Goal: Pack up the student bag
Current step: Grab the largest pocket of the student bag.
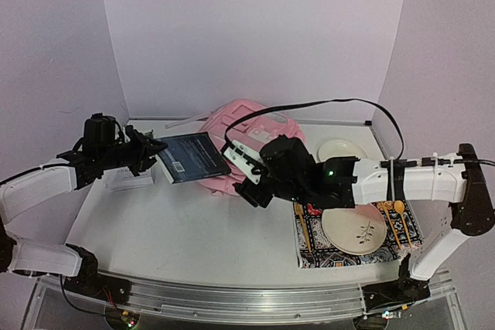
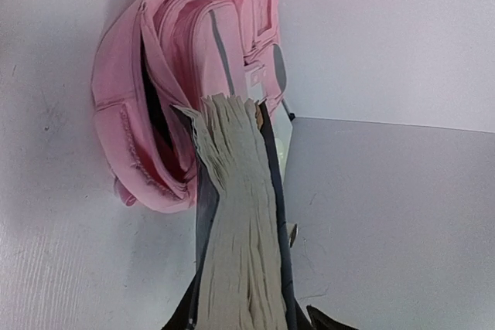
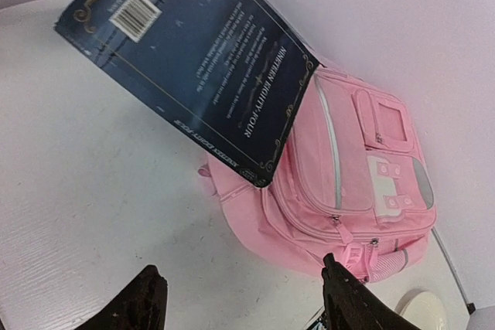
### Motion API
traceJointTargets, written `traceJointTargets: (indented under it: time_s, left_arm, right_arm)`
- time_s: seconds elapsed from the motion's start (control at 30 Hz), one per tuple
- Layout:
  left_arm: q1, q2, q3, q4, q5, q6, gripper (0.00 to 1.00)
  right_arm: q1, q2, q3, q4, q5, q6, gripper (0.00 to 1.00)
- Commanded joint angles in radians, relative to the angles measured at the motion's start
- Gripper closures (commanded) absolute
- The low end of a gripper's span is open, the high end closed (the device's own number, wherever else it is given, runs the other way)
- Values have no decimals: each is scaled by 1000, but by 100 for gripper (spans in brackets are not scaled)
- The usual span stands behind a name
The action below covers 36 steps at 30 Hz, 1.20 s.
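The pink student bag lies at the back middle of the table; it also shows in the left wrist view and the right wrist view. My left gripper is shut on a dark blue book and holds it tilted above the table, its far edge at the bag's open side. In the left wrist view the book's pages point into the bag's opening. My right gripper is open and empty, hovering just in front of the bag, in the top view.
A patterned placemat at the front right holds a cream plate, and wooden cutlery. A second plate lies behind the right arm. A white book sits under the left arm. White walls enclose the table.
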Motion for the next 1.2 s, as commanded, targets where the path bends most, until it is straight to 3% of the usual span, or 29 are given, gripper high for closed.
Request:
traceJointTargets:
  time_s: [0.0, 0.2, 0.47, 0.8, 1.17]
  left_arm:
    - [101, -10, 99, 177, 131, 42, 100]
    - [247, 12, 107, 205, 231, 69, 100]
    - [372, 55, 108, 208, 303, 114, 100]
    - [399, 96, 112, 207, 349, 126, 100]
    - [401, 117, 127, 208, 364, 129, 100]
  right_arm:
    - [-83, 67, 106, -59, -103, 93, 32]
    - [-171, 228, 252, -118, -204, 187, 39]
    - [-207, 474, 478, -210, -235, 181, 48]
    - [-222, 644, 618, -239, -162, 165, 57]
    - [-235, 616, 568, -238, -76, 83, 63]
